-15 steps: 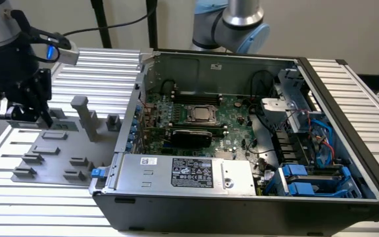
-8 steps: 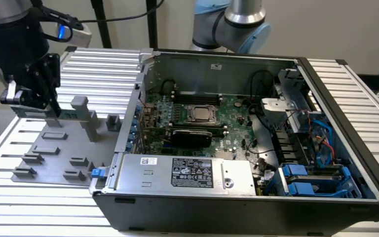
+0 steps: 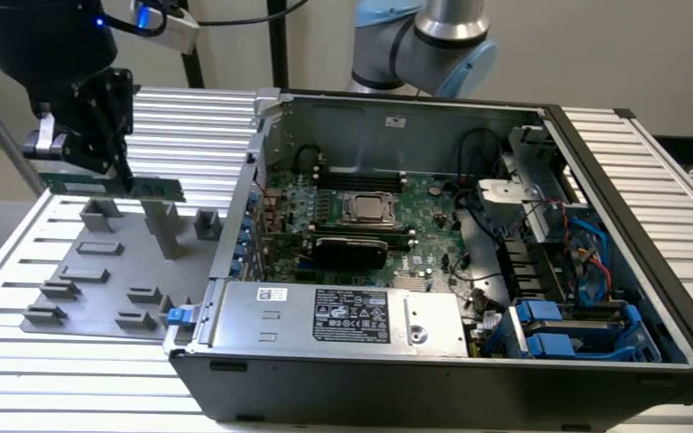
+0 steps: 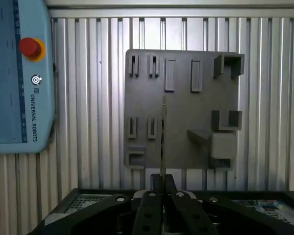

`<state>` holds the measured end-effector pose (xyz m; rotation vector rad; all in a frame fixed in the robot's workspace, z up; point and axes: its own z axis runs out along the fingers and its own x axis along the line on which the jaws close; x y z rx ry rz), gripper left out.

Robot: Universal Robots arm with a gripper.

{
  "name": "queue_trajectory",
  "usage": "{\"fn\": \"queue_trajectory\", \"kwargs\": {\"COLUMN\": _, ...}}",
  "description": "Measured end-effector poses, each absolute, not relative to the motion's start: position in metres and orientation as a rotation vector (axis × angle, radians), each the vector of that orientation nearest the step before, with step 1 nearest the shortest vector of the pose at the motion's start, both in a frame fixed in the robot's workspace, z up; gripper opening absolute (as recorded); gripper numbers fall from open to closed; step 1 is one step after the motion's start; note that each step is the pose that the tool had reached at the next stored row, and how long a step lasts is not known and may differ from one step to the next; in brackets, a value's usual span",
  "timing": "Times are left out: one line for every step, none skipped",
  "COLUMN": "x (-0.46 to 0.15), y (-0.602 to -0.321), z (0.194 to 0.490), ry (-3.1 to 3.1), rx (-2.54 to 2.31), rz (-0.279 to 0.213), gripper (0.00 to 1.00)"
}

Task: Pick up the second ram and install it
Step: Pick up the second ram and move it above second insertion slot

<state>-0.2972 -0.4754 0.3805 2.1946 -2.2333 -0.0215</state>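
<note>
Ext view: holds the second ram [image 3: 154, 188] clenched in the gripper [image 3: 118, 179], pinched across the flat faces nr mid-length, long edge roughly level. Hangs over the grey fixture plate [image 3: 82, 302], close above its tall posts; can't tell whether touching them. Lies at approx 9 o'clock from the motherboard [image 3: 425, 203] inside the open PC case [image 3: 443, 383], well apart from both. Judged light, thin, stiff but brittle: best taken on bare board faces mid-length, clear of chips and contact edge. Prob. twists or slips if pinched off-centre, and tolerates little side load. Wrist view: shows the second ram [image 4: 162, 142] edge-on as a thin line, running straight out from between the fingertips of the gripper [image 4: 162, 183], centred, no visible tilt. Crosses the fixture plate's middle, w/ the teach pendant [image 4: 19, 98] lying well off to one side.
</note>
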Motion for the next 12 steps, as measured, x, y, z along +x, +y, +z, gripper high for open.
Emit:
{"fn": "queue_trajectory", "kwargs": {"x": -0.294, "y": -0.475, "z": 0.382, "ry": -2.233, "rx": 2.195, "rz": -0.022, "gripper": 0.13}}
{"fn": "queue_trajectory", "kwargs": {"x": -0.29, "y": -0.475, "z": 0.384, "ry": -2.233, "rx": 2.194, "rz": -0.022, "gripper": 0.13}}
{"fn": "queue_trajectory", "kwargs": {"x": -0.286, "y": -0.474, "z": 0.386, "ry": -2.233, "rx": 2.195, "rz": -0.022, "gripper": 0.13}}
{"fn": "queue_trajectory", "kwargs": {"x": -0.283, "y": -0.474, "z": 0.387, "ry": -2.233, "rx": 2.195, "rz": -0.022, "gripper": 0.13}}
{"fn": "queue_trajectory", "kwargs": {"x": -0.279, "y": -0.473, "z": 0.388, "ry": -2.233, "rx": 2.195, "rz": -0.022, "gripper": 0.13}}
{"fn": "queue_trajectory", "kwargs": {"x": -0.275, "y": -0.473, "z": 0.389, "ry": -2.234, "rx": 2.195, "rz": -0.022, "gripper": 0.13}}
{"fn": "queue_trajectory", "kwargs": {"x": -0.272, "y": -0.473, "z": 0.389, "ry": -2.234, "rx": 2.195, "rz": -0.022, "gripper": 0.13}}
{"fn": "queue_trajectory", "kwargs": {"x": -0.268, "y": -0.472, "z": 0.389, "ry": -2.234, "rx": 2.195, "rz": -0.022, "gripper": 0.13}}
{"fn": "queue_trajectory", "kwargs": {"x": -0.265, "y": -0.471, "z": 0.39, "ry": -2.234, "rx": 2.195, "rz": -0.022, "gripper": 0.13}}
{"fn": "queue_trajectory", "kwargs": {"x": -0.261, "y": -0.471, "z": 0.39, "ry": -2.234, "rx": 2.195, "rz": -0.022, "gripper": 0.13}}
{"fn": "queue_trajectory", "kwargs": {"x": -0.258, "y": -0.47, "z": 0.39, "ry": -2.234, "rx": 2.195, "rz": -0.022, "gripper": 0.13}}
{"fn": "queue_trajectory", "kwargs": {"x": -0.254, "y": -0.47, "z": 0.39, "ry": -2.234, "rx": 2.195, "rz": -0.022, "gripper": 0.13}}
